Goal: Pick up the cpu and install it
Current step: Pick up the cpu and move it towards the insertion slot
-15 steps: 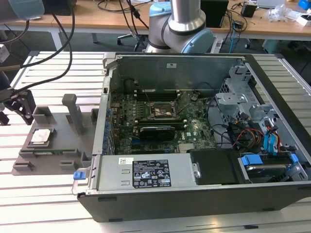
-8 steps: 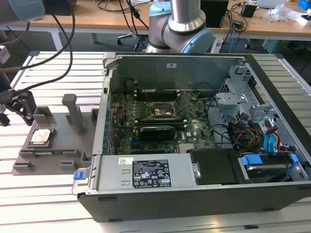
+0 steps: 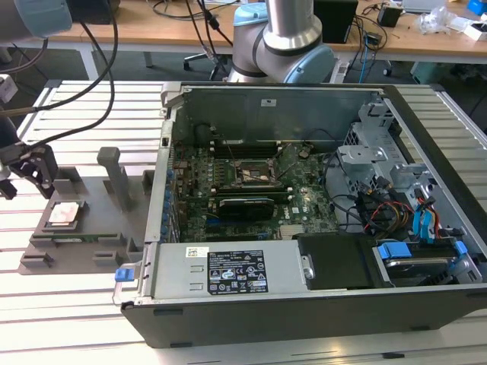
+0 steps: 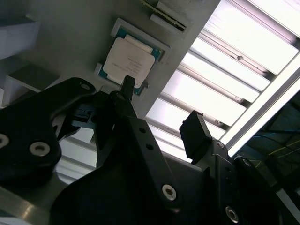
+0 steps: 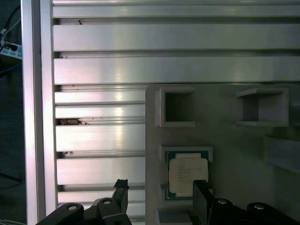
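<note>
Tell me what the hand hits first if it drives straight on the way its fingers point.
Probably the cpu: in the first wrist view the open hand has one finger over its lid, the other over the slatted table beside the grey fixture. Depth is hard to judge.

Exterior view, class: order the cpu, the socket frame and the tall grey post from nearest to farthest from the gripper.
1. cpu, on the grey fixture beside the gripper.
2. tall grey post, toward the exterior view's right.
3. socket frame, inside the computer case.

silver arm (image 3: 289,19), blue joints (image 3: 304,62), black gripper (image 5: 160,187)
</note>
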Robot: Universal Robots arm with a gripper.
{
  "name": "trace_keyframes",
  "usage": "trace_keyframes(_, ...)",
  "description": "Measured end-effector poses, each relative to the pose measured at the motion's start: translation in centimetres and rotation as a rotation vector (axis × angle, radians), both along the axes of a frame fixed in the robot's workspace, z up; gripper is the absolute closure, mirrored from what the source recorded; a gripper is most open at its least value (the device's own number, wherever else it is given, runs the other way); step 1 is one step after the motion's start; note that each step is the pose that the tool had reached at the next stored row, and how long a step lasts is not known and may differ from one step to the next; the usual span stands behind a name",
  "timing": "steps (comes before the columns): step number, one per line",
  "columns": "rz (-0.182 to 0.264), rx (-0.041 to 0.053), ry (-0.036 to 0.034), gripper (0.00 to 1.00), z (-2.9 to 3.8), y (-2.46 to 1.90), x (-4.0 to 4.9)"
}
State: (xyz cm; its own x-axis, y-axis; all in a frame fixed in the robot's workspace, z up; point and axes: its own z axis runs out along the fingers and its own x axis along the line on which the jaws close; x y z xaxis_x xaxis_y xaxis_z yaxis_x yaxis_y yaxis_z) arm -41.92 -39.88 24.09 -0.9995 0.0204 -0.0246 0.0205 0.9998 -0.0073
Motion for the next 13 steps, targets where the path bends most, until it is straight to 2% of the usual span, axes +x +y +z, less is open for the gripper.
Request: trace_keyframes(13, 0.0, 0.0, 0.0, 0.34, -0.7, 0.0, 0.0)
